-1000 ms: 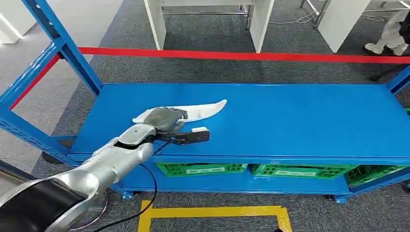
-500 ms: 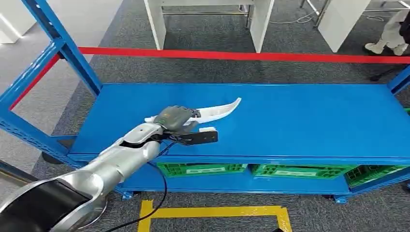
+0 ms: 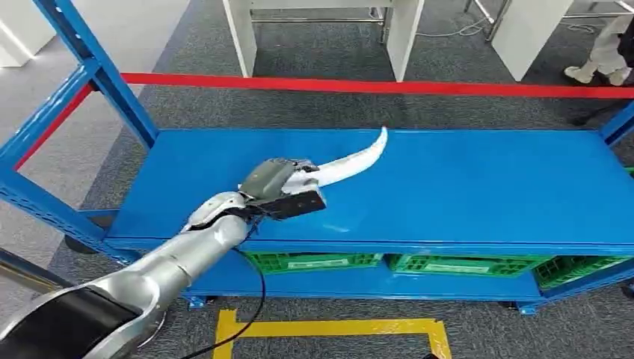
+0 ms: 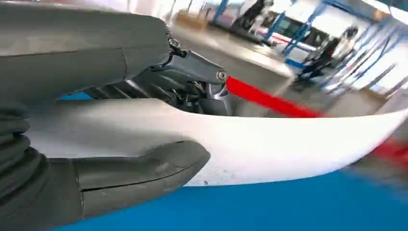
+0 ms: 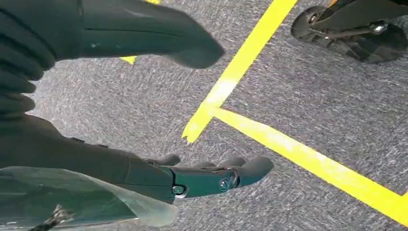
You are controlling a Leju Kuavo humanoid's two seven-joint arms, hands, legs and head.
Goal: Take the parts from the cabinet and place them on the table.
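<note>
— Part point(image 3: 351, 161) first: where is it, and who has it?

— It is a long, curved white piece, gripped at its thick end by the left hand point(image 3: 278, 182) over the blue shelf point(image 3: 478, 187) of the cabinet. The tapered tip points up and away, tilted off the surface. In the left wrist view the thumb point(image 4: 139, 171) lies under the white body and the darker fingers point(image 4: 192, 72) close over the top, so the hold looks firm.

— And how should the lift go?

— I would raise it straight until the thick end is plainly free, and keep the tip from swinging, since a long piece held at one end wants to turn in the grasp.

— Anything in the way?

— The blue post point(image 3: 97, 75) on the left and the red rail point(image 3: 374, 87) behind; green crates point(image 3: 314, 262) sit below. The right hand point(image 5: 211, 178) hangs over the carpet, fingers spread, holding nothing.
</note>
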